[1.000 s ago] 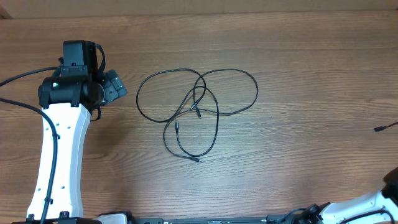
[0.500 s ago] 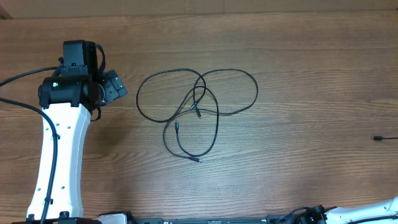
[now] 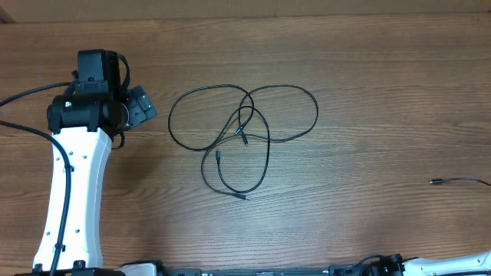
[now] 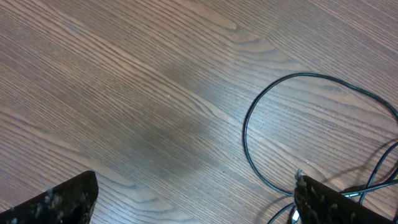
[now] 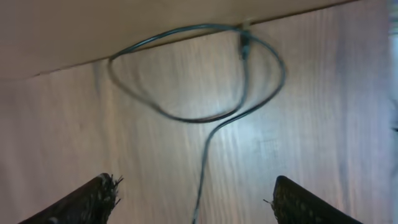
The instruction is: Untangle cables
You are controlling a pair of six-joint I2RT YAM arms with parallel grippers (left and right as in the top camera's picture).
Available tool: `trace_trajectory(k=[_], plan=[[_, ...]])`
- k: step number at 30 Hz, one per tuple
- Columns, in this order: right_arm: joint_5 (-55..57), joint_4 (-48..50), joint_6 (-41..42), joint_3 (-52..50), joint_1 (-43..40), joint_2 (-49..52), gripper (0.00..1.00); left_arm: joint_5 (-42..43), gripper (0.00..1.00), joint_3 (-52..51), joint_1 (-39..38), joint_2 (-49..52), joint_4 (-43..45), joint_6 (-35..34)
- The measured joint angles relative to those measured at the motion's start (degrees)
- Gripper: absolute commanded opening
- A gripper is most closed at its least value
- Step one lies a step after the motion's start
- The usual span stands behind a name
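Thin black cables (image 3: 242, 138) lie in overlapping loops at the table's middle, small plug tips (image 3: 217, 154) showing among them. One separate cable (image 3: 459, 181) lies flat at the right edge. In the right wrist view it forms a loop (image 5: 199, 118) with a strand running down between the fingers. My right gripper (image 5: 196, 202) is open wide above it and grips nothing. My left gripper (image 4: 196, 205) is open too, left of the tangle, with a cable loop (image 4: 249, 137) just ahead of its right finger (image 4: 342, 202). From overhead the left gripper (image 3: 140, 107) sits beside the loops' left side.
The white left arm (image 3: 73, 192) runs along the table's left side, with its thick black cord (image 3: 23, 96) trailing off the left edge. Part of the right arm (image 3: 460, 264) shows at the bottom right corner. The table's far edge (image 3: 245, 17) runs along the top.
My right gripper has gone from shut to open, letting go of the separate cable. That cable's end has dropped down and leftward onto the table. The left arm and the tangle have not moved.
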Motion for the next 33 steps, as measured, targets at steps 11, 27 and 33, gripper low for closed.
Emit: trace_trajectory(k=[11,27,33], plan=[[-9.7,-3.2,-14.4,0.0,22.4,0.0,0.93,0.0,1.00,0.0,0.0,0.0,0.0,0.0],[-11.1,-3.5,-21.0,-2.3,77.5,0.0,1.00,0.0,1.00,0.0,0.0,0.0,0.0,0.0],[-4.0,2.8,-1.3,-2.4,91.8,0.0,1.00,0.0,1.00,0.0,0.0,0.0,0.0,0.0]])
